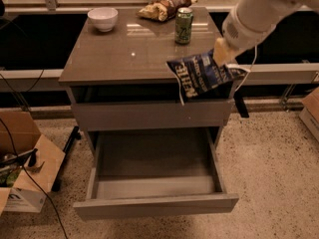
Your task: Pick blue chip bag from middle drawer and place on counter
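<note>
My gripper [222, 54] comes in from the upper right and is shut on the top edge of the blue chip bag [199, 75]. The bag is dark blue with white lettering and hangs in the air at the front right edge of the counter [119, 54], above the cabinet's front. The middle drawer [154, 171] stands pulled out below, and its grey box is empty. The white arm [259, 9] fills the upper right.
On the counter stand a white bowl [102, 19], a green soda can [184, 26] and a brown wrinkled bag [162, 8] at the back. A shut shallower drawer front [149, 114] sits above the open drawer. A cardboard box [22, 168] and cables lie on the floor at left.
</note>
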You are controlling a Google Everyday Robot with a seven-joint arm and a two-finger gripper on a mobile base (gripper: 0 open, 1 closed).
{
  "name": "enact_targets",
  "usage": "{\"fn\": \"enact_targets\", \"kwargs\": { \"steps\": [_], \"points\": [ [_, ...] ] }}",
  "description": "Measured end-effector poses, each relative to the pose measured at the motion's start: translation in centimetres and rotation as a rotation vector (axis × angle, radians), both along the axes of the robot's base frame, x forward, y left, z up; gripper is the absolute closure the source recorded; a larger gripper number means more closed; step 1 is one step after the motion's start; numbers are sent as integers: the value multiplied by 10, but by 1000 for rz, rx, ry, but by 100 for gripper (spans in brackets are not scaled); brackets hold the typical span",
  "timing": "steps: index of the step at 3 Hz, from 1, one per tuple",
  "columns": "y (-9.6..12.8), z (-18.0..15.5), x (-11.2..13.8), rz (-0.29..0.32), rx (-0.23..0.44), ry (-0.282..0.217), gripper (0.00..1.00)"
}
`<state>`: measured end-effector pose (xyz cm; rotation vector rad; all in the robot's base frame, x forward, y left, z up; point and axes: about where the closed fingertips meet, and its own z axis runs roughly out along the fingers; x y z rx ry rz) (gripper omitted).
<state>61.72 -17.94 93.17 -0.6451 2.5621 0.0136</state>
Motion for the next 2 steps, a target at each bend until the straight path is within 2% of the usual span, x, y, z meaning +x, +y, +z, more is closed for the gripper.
{"fn": "enact_targets", "kwargs": {
  "steps": [1, 2],
  "points": [
    [-1, 38, 8, -6, 13, -61, 100],
    [-1, 39, 10, -10, 9, -65, 100]
  ]
}}
